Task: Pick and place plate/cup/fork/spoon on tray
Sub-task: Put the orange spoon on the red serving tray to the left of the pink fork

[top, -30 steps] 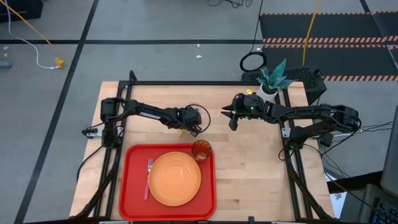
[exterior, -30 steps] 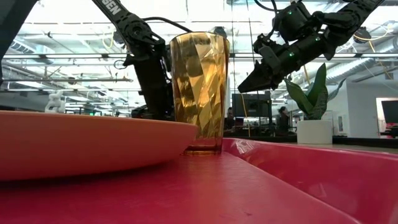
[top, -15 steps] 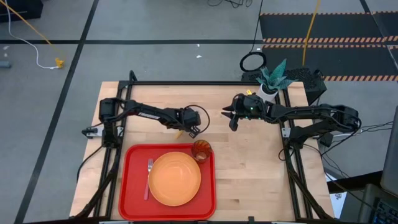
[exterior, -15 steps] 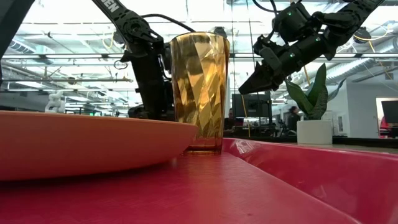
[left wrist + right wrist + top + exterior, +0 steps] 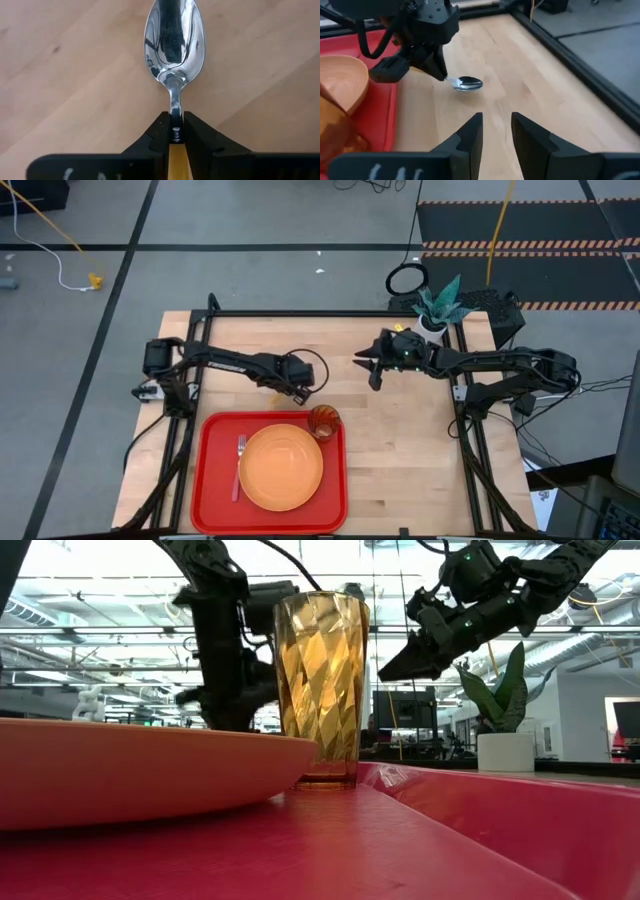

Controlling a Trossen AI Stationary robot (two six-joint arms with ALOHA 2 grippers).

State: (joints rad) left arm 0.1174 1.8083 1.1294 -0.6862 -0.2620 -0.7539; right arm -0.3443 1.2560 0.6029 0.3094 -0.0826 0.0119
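Note:
The spoon (image 5: 174,42), with a silver bowl and an orange-yellow handle, sits in my left gripper (image 5: 174,130), just beyond the far edge of the red tray (image 5: 205,480). My left gripper (image 5: 288,390) is shut on it and points steeply down. On the tray lie the orange plate (image 5: 281,467) and, left of it, the fork (image 5: 239,465). The amber cup (image 5: 323,421) stands upright in the tray's far right corner. My right gripper (image 5: 372,370) hangs open above the table's far middle, holding nothing. My left gripper pinches the spoon's thin metal neck (image 5: 174,114), where it joins the yellow handle, between its two fingertips. The fingers come steeply from above and lie along the spoon. The bowl (image 5: 467,83) juts out past the tips, low over the wood; whether it touches the table I cannot tell.
A small white pot with a green plant (image 5: 435,310) stands at the far right corner. Black frame rails (image 5: 330,313) run along the table's far and side edges. Bare wood (image 5: 410,450) lies to the right of the tray.
My left gripper has moved toward the table's left edge and risen a little, tipping more steeply downward. The spoon has gone with it.

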